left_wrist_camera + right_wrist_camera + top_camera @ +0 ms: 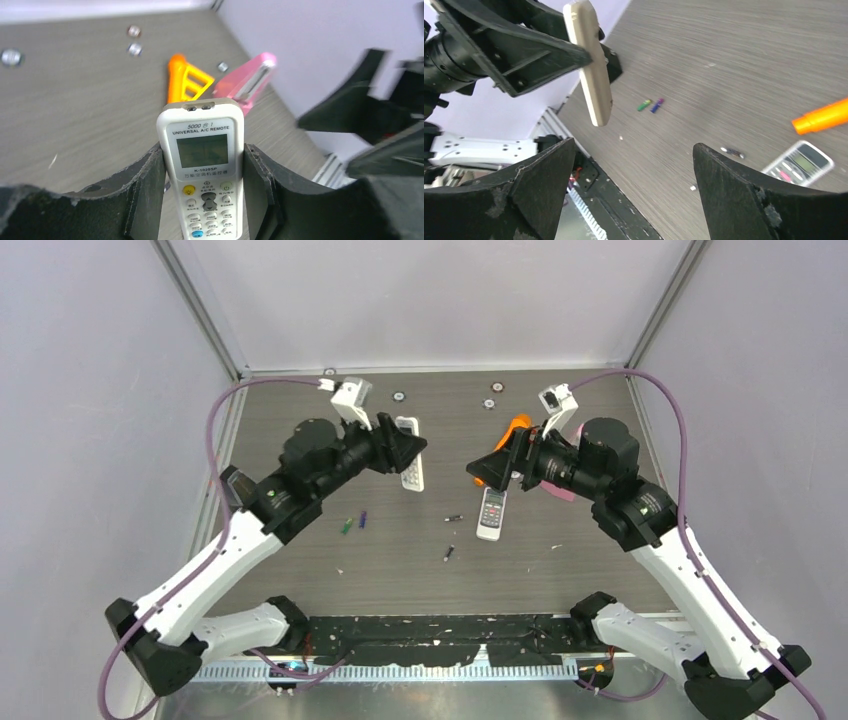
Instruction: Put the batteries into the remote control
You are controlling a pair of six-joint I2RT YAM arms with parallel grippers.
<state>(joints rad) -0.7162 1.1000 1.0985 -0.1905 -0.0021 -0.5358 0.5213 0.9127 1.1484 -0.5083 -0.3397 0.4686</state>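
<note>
My left gripper [405, 452] is shut on a white remote control [205, 165], buttons facing its camera, jaws pressing both long sides. The right wrist view shows that remote [591, 65] edge-on, held off the table. A second remote [491, 512] lies face up mid-table, just below my right gripper [480, 468], which hangs open and empty [634, 145]. A green battery [346, 526] and a purple battery [363, 518] lie side by side left of centre. One dark battery [454, 518] lies beside the second remote, and another [448, 553] lies nearer the front.
An orange plastic tool [185, 80] and a pink case [247, 82] lie at the back right, behind my right arm. Small round metal pieces [490, 404] sit along the far edge. A black strip [440, 635] runs along the table's near edge.
</note>
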